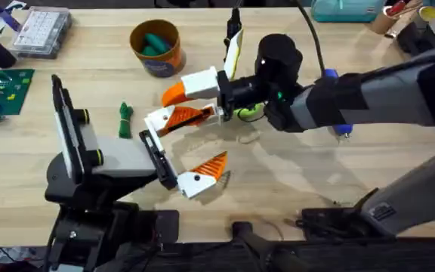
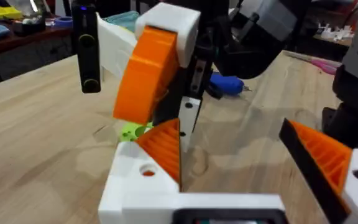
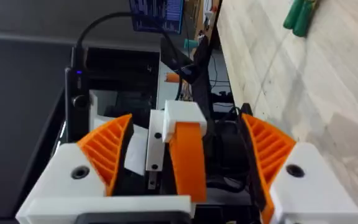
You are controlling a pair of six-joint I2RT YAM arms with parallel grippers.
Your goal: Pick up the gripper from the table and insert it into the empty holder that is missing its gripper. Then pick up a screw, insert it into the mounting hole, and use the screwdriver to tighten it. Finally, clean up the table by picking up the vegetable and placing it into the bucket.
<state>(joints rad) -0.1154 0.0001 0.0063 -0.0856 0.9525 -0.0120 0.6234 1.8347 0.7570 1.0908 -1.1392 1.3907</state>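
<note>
My left gripper (image 1: 216,137) (image 2: 229,130) is open above the table (image 1: 316,181). Its far white holder (image 1: 159,121) (image 2: 135,186) carries the orange ribbed gripper (image 1: 189,116) (image 2: 165,149). My right gripper (image 1: 175,96) (image 3: 186,121) is rolled on its side and open, and reaches in beside that holder. A white-and-orange finger stands between its fingers (image 3: 104,155) without touching them. The blue screwdriver (image 1: 340,128) (image 2: 229,84) lies partly under the right arm. The green vegetable (image 1: 125,119) (image 3: 300,15) lies on the table left of the holder. The orange bucket (image 1: 157,47) stands at the back with green pieces inside.
A lime-green disc (image 1: 248,112) (image 2: 132,130) sits under the right wrist. A clear parts box (image 1: 42,30) and a green board (image 1: 2,91) are at the far left. Containers (image 1: 346,9) line the back right edge. Bare wood lies front right.
</note>
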